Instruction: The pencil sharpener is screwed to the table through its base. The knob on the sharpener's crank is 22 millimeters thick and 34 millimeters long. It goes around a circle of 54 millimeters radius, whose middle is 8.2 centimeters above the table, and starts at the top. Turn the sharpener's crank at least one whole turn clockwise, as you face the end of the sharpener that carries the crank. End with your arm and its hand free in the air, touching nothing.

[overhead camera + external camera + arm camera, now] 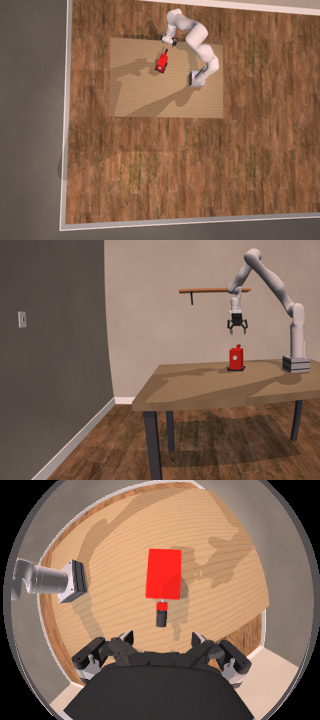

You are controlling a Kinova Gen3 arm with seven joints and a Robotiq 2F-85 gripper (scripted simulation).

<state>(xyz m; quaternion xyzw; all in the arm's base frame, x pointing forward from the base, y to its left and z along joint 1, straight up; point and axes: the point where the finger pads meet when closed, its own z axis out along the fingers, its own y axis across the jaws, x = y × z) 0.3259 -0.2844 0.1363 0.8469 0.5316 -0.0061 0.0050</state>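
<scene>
You're looking across a wooden table on dark legs, its near edge closest to the exterior camera. On its far half stands the red pencil sharpener, upright on a thin black base plate, with a small pale round spot on the face turned toward you. The crank's knob pokes up just behind the sharpener's top edge, so it sits high on its circle.

Your gripper hangs straight down above the sharpener, fingers pointing at the table. It's spread wide and carries nothing; there's open air between the fingertips and the knob below, no contact at all.

From the wrist camera, the sharpener sits near the middle of the view as a red rectangle, and the knob shows as a short stub, red then dark, sticking out toward the gripper's side. Both fingers frame the lower part of that view, wide apart.

From the top view, the gripper is over the table's far edge, just beyond the crank end of the sharpener, with the knob between the two.

To the right, the arm rises from its grey pedestal midway between the table's near and far edges, arches high and folds back down. Behind it, a wooden wall shelf hangs on the beige wall.
</scene>
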